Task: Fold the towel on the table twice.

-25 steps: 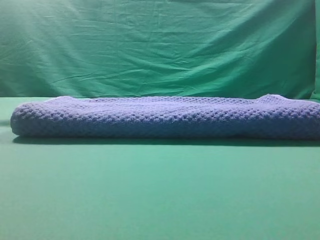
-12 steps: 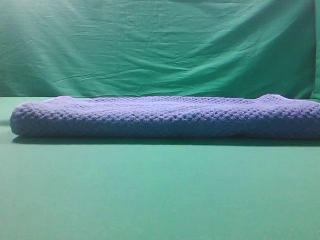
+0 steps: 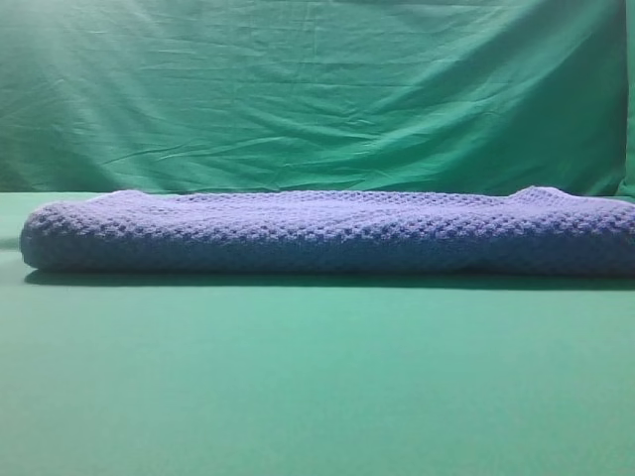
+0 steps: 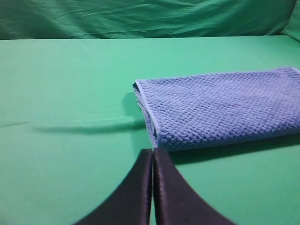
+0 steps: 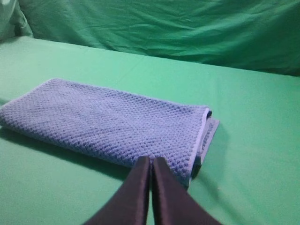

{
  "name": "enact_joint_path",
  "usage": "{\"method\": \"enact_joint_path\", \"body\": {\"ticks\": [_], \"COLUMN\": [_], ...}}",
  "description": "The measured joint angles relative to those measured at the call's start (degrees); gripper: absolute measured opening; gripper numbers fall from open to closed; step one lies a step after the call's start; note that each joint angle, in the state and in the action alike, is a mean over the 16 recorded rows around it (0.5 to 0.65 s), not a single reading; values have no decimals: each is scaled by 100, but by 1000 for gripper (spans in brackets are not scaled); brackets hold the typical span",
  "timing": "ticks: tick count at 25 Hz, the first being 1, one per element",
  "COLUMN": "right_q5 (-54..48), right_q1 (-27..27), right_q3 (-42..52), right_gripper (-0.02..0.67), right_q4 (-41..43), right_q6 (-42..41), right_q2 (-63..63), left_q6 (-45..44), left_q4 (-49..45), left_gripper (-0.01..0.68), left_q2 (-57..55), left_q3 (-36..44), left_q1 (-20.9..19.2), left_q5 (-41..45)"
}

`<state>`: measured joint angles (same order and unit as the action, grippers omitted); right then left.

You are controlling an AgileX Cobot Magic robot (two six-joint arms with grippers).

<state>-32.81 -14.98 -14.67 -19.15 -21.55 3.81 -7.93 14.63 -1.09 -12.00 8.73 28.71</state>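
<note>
I have the towel (image 3: 327, 233) lying as a long folded band across the table (image 3: 317, 387), toward its back edge and just in front of the wrinkled green backdrop (image 3: 317, 89). The left gripper (image 4: 153, 154) is pinched fully together and holds nothing; its tips hang just short of the towel's left end. The right gripper (image 5: 151, 161) is likewise pressed closed and empty, its tips over the near corner at the towel's right end.

By my reading both folds are in and the job is done. What worries me most is the layering. At both ends I see stacked edges, and at the right end a lower layer sticks out past the upper one. If I pinch only the top layer, I'd peel a fold open. With both sets of fingers closed, I also can't grab until they spread; pushing down like this would just shove the thick waffle cloth and bunch it. An uneven lift by the two arms would skew the folds.

From the high view I can't see either arm, and the towel's right end runs off the frame. Neither wrist view shows the whole towel, so I can't tell how square the layers sit.
</note>
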Motion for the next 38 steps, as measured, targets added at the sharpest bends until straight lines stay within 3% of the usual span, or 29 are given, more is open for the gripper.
{"method": "enact_joint_path", "body": {"ticks": [23, 38], "right_q5": [98, 1035], "right_q1": [0, 0], "right_q3": [606, 1574], "right_gripper": [0, 0], "right_q4": [-182, -43], "right_q6": [0, 0], "right_q2": [0, 0], "left_q6": [-11, -58], "left_q4": [-75, -635], "left_gripper": [0, 0], "left_q2": [0, 0], "left_q3": [648, 1277], "left_q1": [0, 0], "left_q5": [-335, -911]}}
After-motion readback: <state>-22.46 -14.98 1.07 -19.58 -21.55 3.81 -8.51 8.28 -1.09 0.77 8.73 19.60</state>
